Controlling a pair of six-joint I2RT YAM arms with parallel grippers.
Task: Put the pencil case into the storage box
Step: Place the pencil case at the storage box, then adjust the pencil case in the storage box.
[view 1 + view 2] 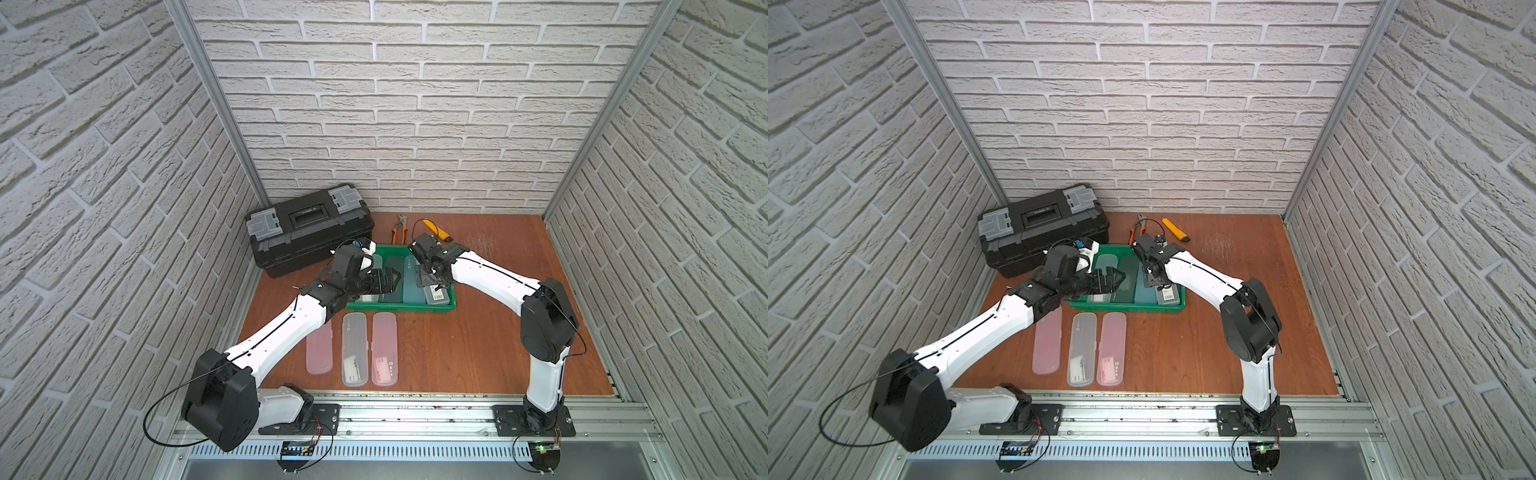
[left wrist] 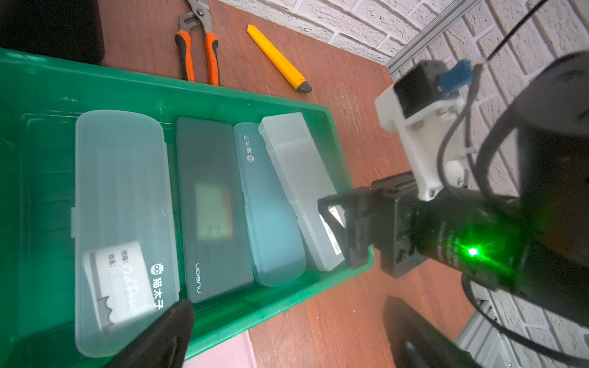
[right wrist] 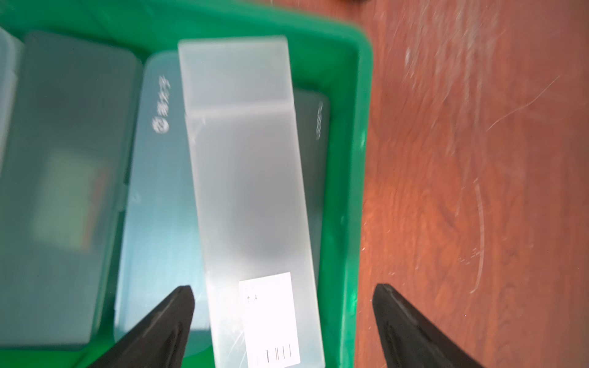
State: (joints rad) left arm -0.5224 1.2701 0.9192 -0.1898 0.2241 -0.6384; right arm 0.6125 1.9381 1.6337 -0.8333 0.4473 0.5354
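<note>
1. Placement: frosted pencil case (image 3: 248, 178) is seen inside storage box (image 3: 350, 159), at its R end, propped slantwise on blue case (image 3: 159, 223) and dark case (image 3: 320, 159); long axis runs front-to-back.
2. Over that case's near end, right gripper (image 3: 283, 287) is poised, jaws spread apart either side of it; nothing is clamped and no contact is seen.
3. Over the box's L part, left gripper (image 1: 390, 282) is hung; jaws look spread w/ nothing between, and both fingers are caught by its wrist cam.
4. Not yet boxed, on table (image 1: 478, 353): left pink case (image 1: 319, 353), clear case (image 1: 354, 353), right pink case (image 1: 385, 353), laid side by side just in front of the box, long axes front-to-back, i.e. parallel to those boxed.
5. Key relation: row lies on base side of the box, L of centre; L forearm overhangs left pink case, so left gripper is judged nearer. Jaws would have to be set across a case's short width, w/ approach made back toward base & down.
</note>
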